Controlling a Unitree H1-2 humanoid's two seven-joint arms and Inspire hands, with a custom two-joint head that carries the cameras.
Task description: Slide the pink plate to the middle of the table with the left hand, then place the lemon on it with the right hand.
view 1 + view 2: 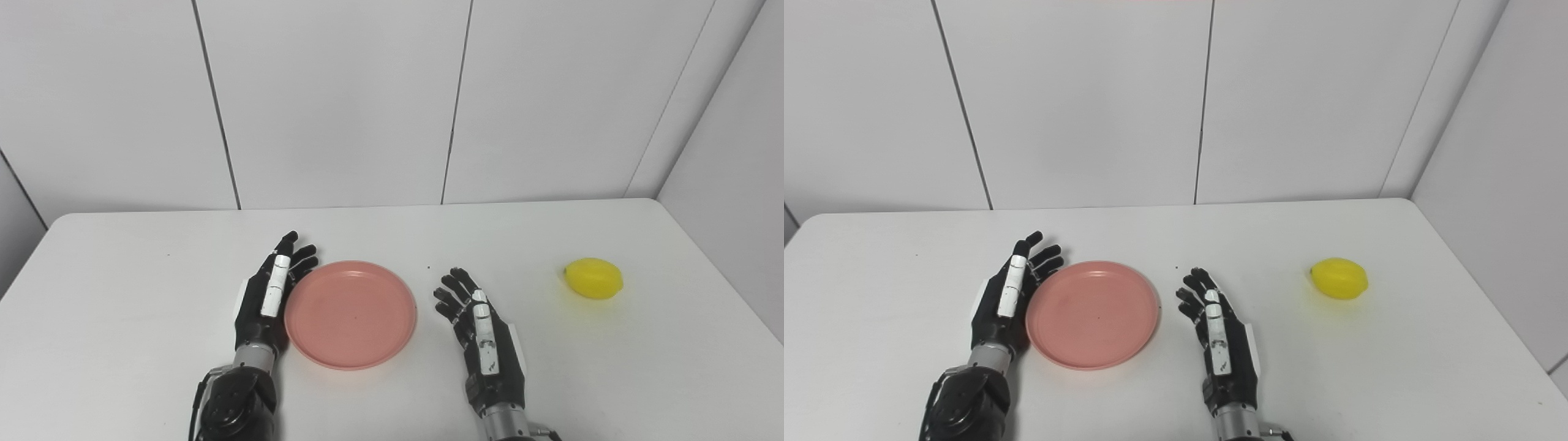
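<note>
Plate at mid-desk, lemon not yet on it.

I see the pink plate (350,314) flat on the desk (122,343), nearer the front edge, empty. My left robot hand (269,294) lies released against the plate's left rim, fingers spread, gripping nothing. The right robot hand (481,334) rests just right of the plate, also released and empty. The lemon (593,278) sits well apart, toward the desk's right edge.

Bright, even overhead light — soft faint shadows, sharp focus, no glare or blur
</note>
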